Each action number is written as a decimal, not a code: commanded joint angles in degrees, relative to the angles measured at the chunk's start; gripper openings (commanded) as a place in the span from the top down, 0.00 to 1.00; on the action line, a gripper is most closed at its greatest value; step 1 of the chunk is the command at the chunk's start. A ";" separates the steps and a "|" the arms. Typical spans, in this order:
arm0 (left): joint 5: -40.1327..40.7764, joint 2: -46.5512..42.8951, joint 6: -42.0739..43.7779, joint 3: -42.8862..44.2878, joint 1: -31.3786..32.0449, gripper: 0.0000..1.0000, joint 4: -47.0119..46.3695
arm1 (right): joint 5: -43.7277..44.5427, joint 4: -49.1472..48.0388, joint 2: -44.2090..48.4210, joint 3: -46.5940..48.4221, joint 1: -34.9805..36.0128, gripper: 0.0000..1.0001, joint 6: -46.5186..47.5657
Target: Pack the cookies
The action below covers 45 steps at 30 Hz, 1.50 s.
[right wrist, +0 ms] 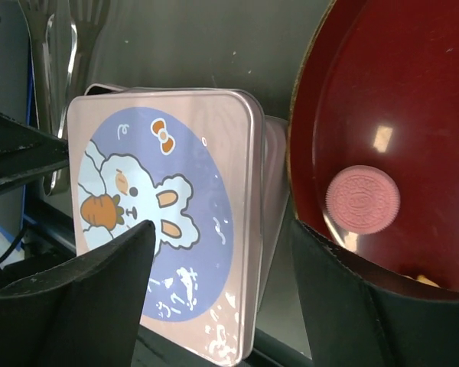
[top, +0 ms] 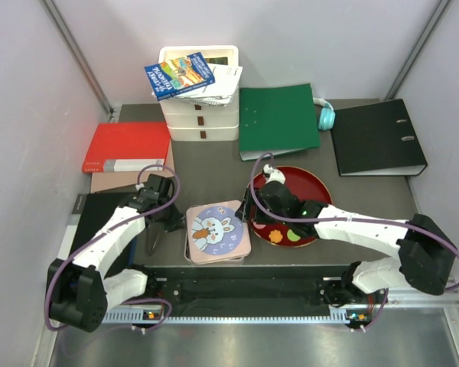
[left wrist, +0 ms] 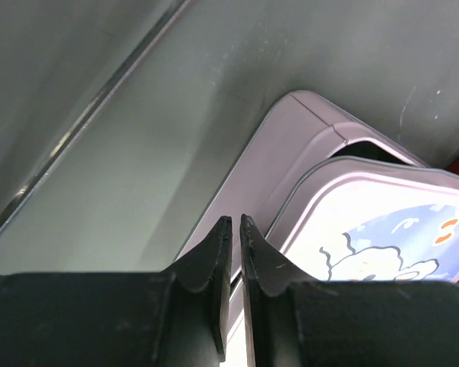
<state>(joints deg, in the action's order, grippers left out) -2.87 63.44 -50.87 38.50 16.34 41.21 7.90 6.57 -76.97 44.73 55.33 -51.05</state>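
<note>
The pink cookie tin has its bunny lid lying slightly askew on it. A red plate to its right holds cookies: an orange one, a green one and a pink one. Other cookies are hidden under my right arm. My right gripper is open and empty, with one finger over the lid's right edge and the other over the plate rim. My left gripper is shut and empty, its tips beside the tin's left corner.
Metal tongs lie left of the tin and show in the right wrist view. At the back are white drawers with booklets, a green folder, a black binder, a red book and teal headphones.
</note>
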 commanded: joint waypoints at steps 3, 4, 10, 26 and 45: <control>4.37 -1.92 0.33 2.63 0.19 0.85 1.24 | -0.23 4.77 6.31 4.84 0.13 0.37 9.98; 4.46 -2.00 0.07 2.37 0.19 0.85 1.15 | -1.56 5.12 6.04 5.45 0.30 0.41 10.87; 6.12 -2.88 -0.46 1.93 0.10 0.86 2.55 | -1.32 7.67 4.89 4.76 1.53 0.94 8.34; 9.38 -4.99 2.09 4.21 0.36 0.97 9.59 | 1.08 25.95 0.77 8.18 2.06 1.00 4.90; 7.36 -3.41 3.67 3.42 0.27 0.96 7.04 | -10.18 28.50 -8.72 14.86 8.56 1.00 4.38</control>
<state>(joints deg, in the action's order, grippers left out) 5.17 59.92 -47.94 41.15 16.45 49.63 0.51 36.86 -85.25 57.56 63.11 -45.56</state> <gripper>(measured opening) 0.036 0.004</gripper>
